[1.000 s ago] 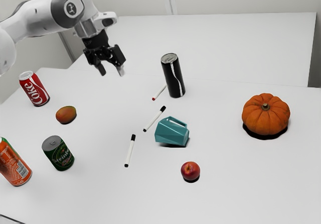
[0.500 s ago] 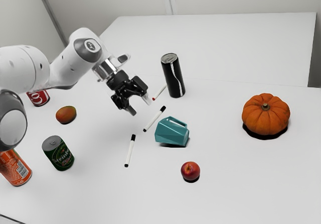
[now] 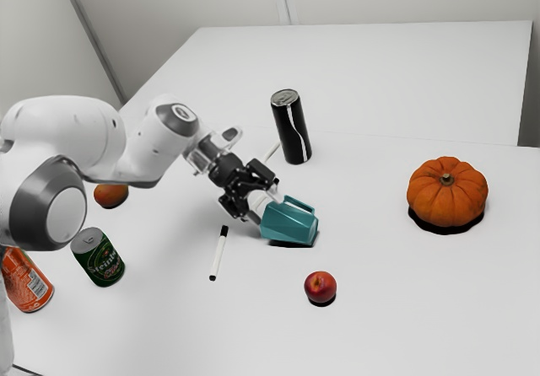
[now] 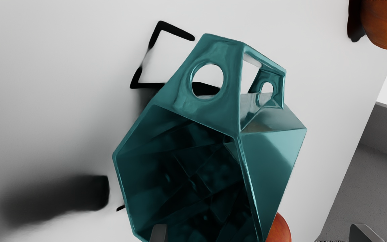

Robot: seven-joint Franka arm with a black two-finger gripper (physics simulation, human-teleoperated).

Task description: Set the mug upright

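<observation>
Down toward the mug (image 3: 288,224) the gripper (image 3: 265,207) has moved since the earlier frame, in the exterior view; the mug lies on its side on the table (image 3: 380,334), near the apple (image 3: 321,287).

In the wrist view, the fingers (image 4: 159,233) are spread, one before the open mug, the other outside it.

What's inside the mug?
Faceted teal inner walls of the mug. One finger covers a bit of the opening at the frame edge. Deeper in it's too dark to tell if anything's there.
</observation>
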